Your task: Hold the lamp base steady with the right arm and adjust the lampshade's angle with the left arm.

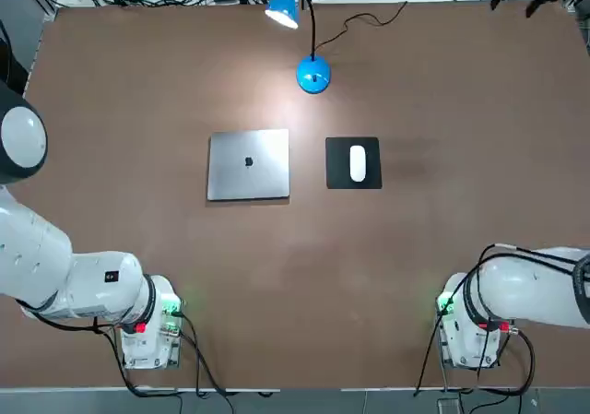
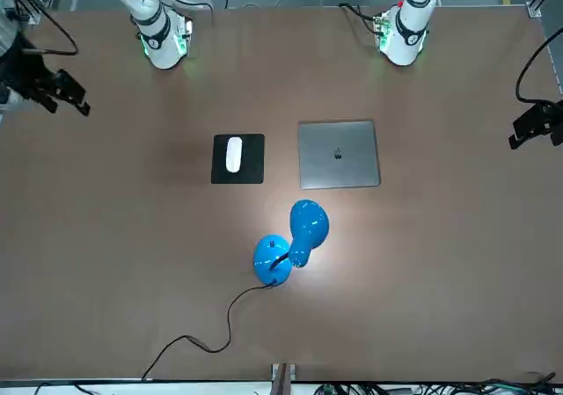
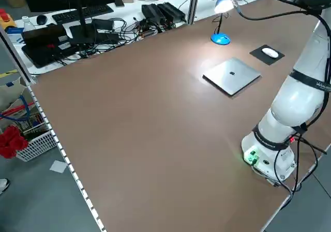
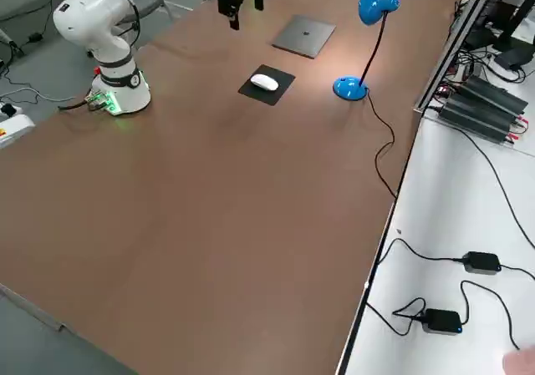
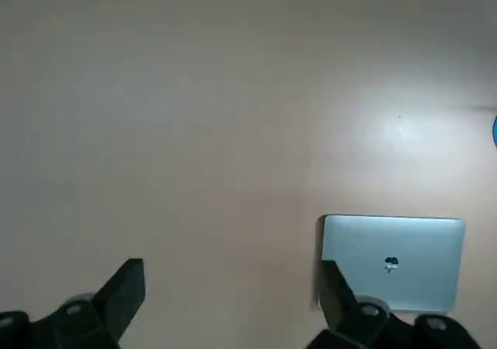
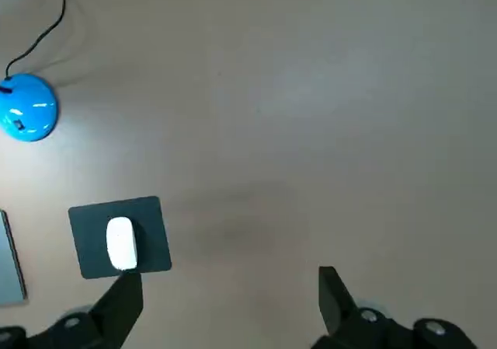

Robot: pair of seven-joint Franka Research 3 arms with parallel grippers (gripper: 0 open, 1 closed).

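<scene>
Near the top centre of the overhead frame, the lamp base (image 1: pixel 313 75) sits on the brown tabletop (image 1: pixel 138 276), a glossy blue disc with a thin black neck (image 1: pixel 312 27) arching up from it. The lampshade (image 1: pixel 285 3) hangs at the end of that neck, just to the upper left of the base in this frame, its lit white inside casting a pale patch on the wood. A black cord (image 1: pixel 369 17) trails from the base toward the upper right edge.

Below the lamp, at mid-frame, a closed silver laptop (image 1: pixel 249 164) lies flat, and just to its right a white mouse (image 1: pixel 358 163) rests on a black pad (image 1: pixel 353 182).

Neither arm touches the lamp. The left arm (image 1: pixel 64 271) stands on its base at the lower left of the overhead frame; its left pincer (image 5: pixel 231 298) hangs above bare tabletop with the laptop showing beyond one finger, fingers spread wide and holding nothing. The right arm (image 1: pixel 535 289) stands at the lower right; its right pincer (image 6: pixel 229 302) is likewise spread and empty, high over the tabletop, with the mouse pad and the blue base well apart from it in its wrist view.
</scene>
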